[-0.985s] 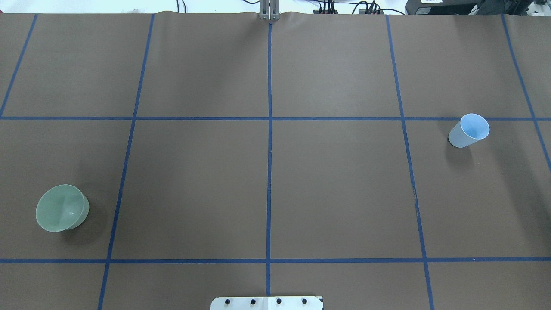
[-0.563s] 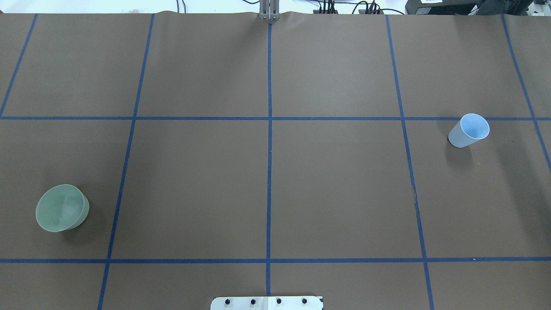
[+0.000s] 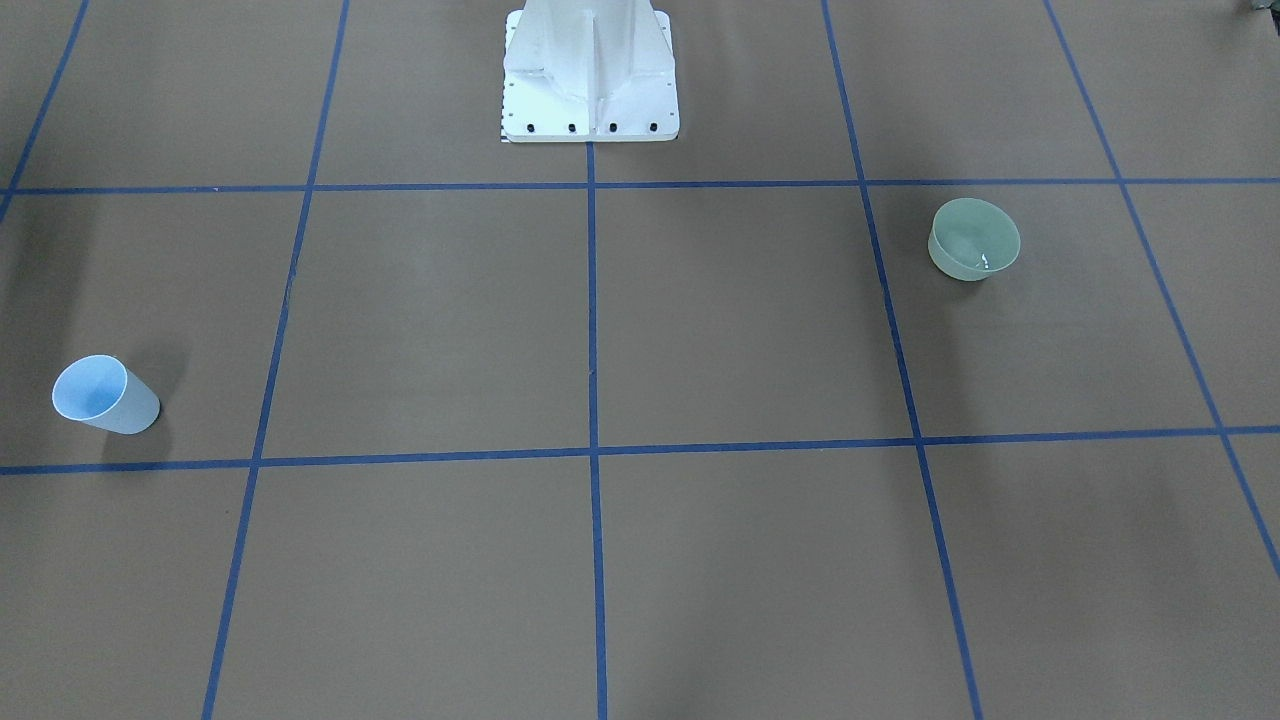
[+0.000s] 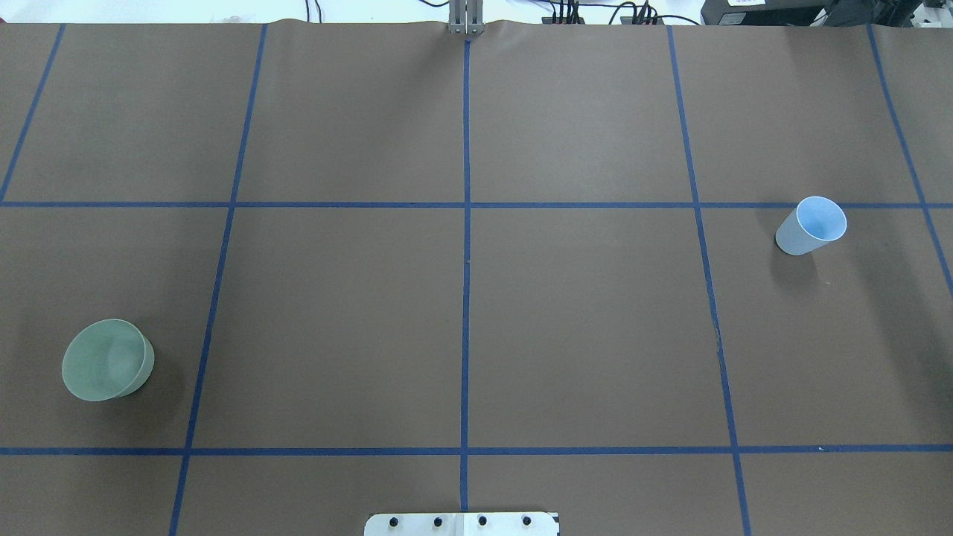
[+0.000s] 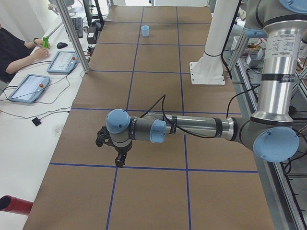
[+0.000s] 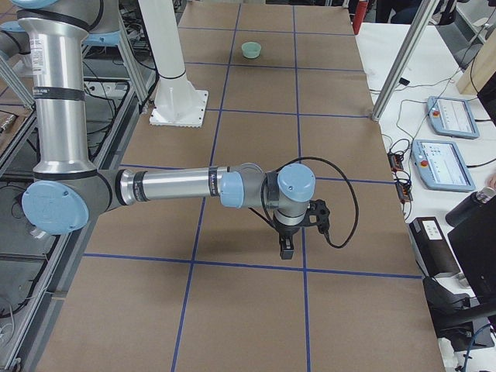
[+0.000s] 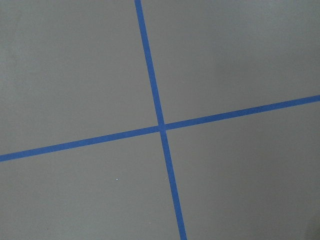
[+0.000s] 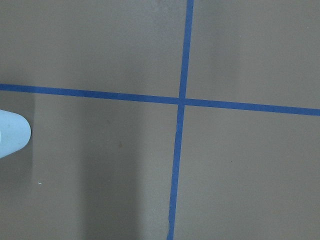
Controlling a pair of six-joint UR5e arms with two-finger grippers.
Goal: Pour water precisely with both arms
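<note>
Ideally the right fingers (image 6: 285, 246) straddle the light-blue plastic cup (image 4: 811, 225) squarely, the left fingers (image 5: 119, 161) the pale-green round bowl (image 4: 106, 360); their spread cannot be told.

- The left tool (image 5: 118, 162) shows only from the camera at the left end of the counter (image 5: 153, 57); whether its jaws are apart or closed cannot be told.
- The right tool (image 6: 285, 249) shows only from the right end, and its jaws are just as unclear.
- The water (image 3: 985, 262) is only a small glint in the pale-green bowl (image 3: 972, 240); its level cannot be told.
- The light-blue cup (image 8: 12, 134) is cut off by the right wrist view's left edge.
- The white pedestal (image 3: 590, 80) is cut off by the front-facing view's top edge.
- The operator (image 5: 14, 48) is cut off at the edge.
</note>
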